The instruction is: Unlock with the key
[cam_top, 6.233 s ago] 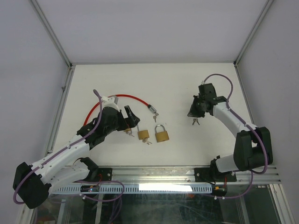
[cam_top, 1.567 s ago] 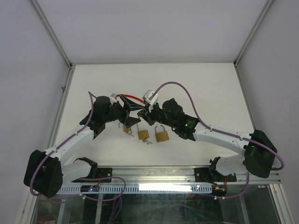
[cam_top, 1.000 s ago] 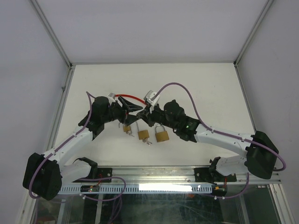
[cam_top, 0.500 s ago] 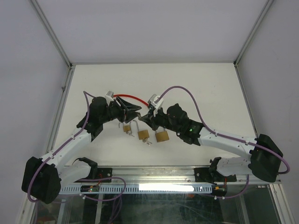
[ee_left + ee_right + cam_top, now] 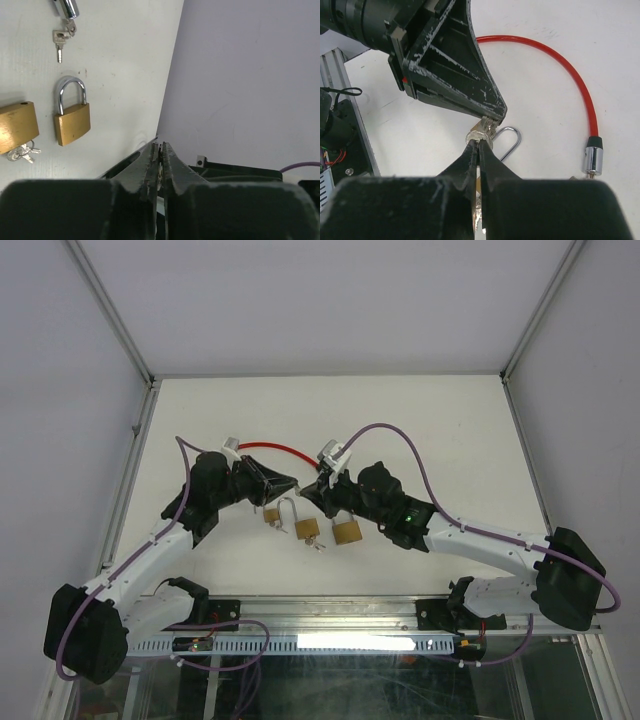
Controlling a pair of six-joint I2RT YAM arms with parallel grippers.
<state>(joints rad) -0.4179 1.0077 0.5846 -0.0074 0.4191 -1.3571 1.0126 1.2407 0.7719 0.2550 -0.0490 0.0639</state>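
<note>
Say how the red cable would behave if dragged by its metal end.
The red cable lies in a loose curve, so it probably bends and trails, not stiff. Its metal end looks denser and may swing if lifted.

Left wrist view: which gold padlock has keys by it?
The left-edge padlock; keys lie right under it. The whole padlock has none.

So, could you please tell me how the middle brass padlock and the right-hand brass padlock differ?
The middle brass padlock has a small bunch of keys at its base; the right-hand brass padlock has none beside it. The right-hand one looks slightly larger than the middle one. The right-hand one's shackle shows closed; the middle one's is open. Both have brass bodies and lie flat on the table.
</note>
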